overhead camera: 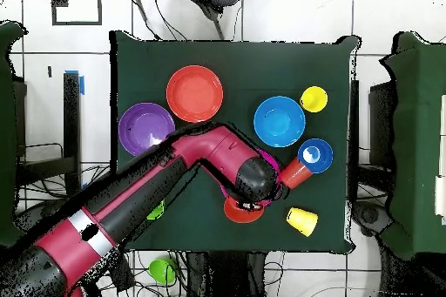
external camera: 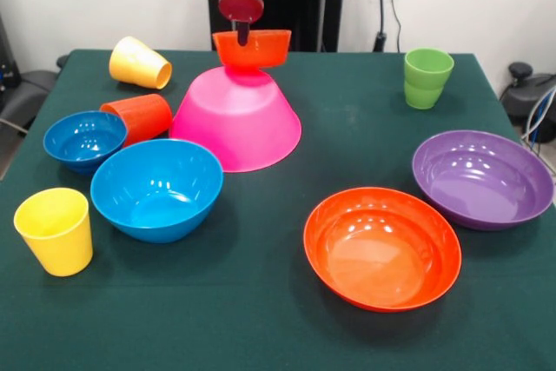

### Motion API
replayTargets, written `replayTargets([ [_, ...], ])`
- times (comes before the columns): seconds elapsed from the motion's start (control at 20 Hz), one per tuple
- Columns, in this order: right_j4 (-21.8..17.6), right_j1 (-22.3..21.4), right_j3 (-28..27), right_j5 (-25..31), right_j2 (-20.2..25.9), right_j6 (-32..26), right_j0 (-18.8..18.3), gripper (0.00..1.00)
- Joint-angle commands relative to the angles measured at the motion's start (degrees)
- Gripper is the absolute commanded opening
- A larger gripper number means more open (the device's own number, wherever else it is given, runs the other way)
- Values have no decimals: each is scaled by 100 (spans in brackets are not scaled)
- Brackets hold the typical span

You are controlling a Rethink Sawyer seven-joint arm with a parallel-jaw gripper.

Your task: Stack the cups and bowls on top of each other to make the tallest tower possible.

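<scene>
The large pink bowl [external camera: 236, 123] stands upside down at the table's far middle. The small orange bowl [external camera: 253, 48] is held upright and slightly tilted in the air, just above and behind its top. My gripper [external camera: 243, 36] comes straight down from above, shut on that bowl's rim. In the overhead view the arm's head covers most of the pink bowl [overhead camera: 276, 170], and the small orange bowl [overhead camera: 244, 212] shows just below it. The medium blue bowl [external camera: 157, 188] and small blue bowl [external camera: 84, 140] stand at the left. An orange-red cup [external camera: 139, 117] and a yellow cup [external camera: 139, 63] lie on their sides.
A second yellow cup [external camera: 55, 230] stands upright at the near left. The wide shallow orange bowl [external camera: 381, 248] is at the near right, the wide shallow purple bowl [external camera: 482, 178] beyond it. The green cup [external camera: 426, 78] stands at the far right.
</scene>
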Motion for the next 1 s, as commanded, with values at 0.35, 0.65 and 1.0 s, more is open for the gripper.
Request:
replayTargets([
  [0.35, 368, 126, -928, 314, 925, 1081, -215, 0],
  [0.65, 229, 201, -945, 312, 854, 847, -218, 0],
  [1.0, 293, 96, -981, 472, 873, 431, -267, 0],
])
